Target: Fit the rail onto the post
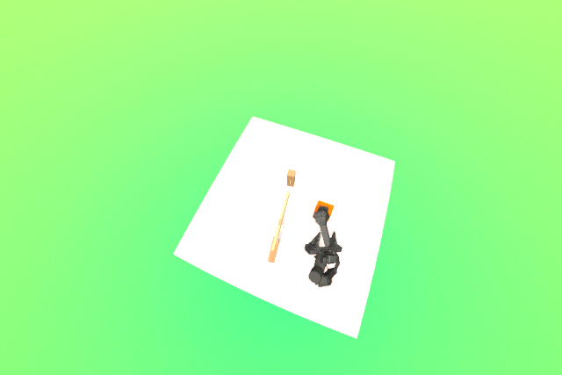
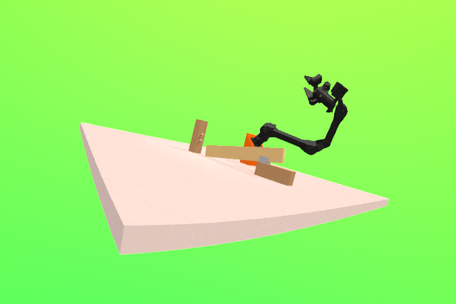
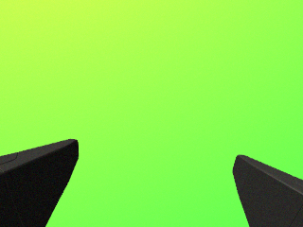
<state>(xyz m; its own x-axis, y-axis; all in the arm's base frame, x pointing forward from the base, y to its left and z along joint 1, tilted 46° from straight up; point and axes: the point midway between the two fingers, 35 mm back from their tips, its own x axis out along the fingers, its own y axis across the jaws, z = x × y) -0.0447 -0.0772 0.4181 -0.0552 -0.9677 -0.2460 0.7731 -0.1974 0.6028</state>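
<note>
The rail (image 1: 275, 241) (image 2: 235, 152) slopes down from the bracket (image 2: 263, 159) on the footboard block (image 1: 271, 257) (image 2: 274, 174). Its near end is low at the table, a short gap in front of the post (image 1: 291, 177) (image 2: 194, 139). The post stands upright. Its two pegs stick out toward the rail and are bare in the exterior view. The holes in the rail's end are hidden. My gripper (image 1: 327, 233) (image 2: 305, 82) (image 3: 157, 158) is open and empty. It is high above the table, to the side of the rail, touching nothing.
The arm's base stands on an orange block (image 1: 326, 204) (image 2: 250, 139) beside the rail. The block is partly behind the rail in the exterior view. The table (image 1: 226, 226) (image 2: 165, 194) ends in straight edges well outside these things. The wrist view shows only background past the fingers.
</note>
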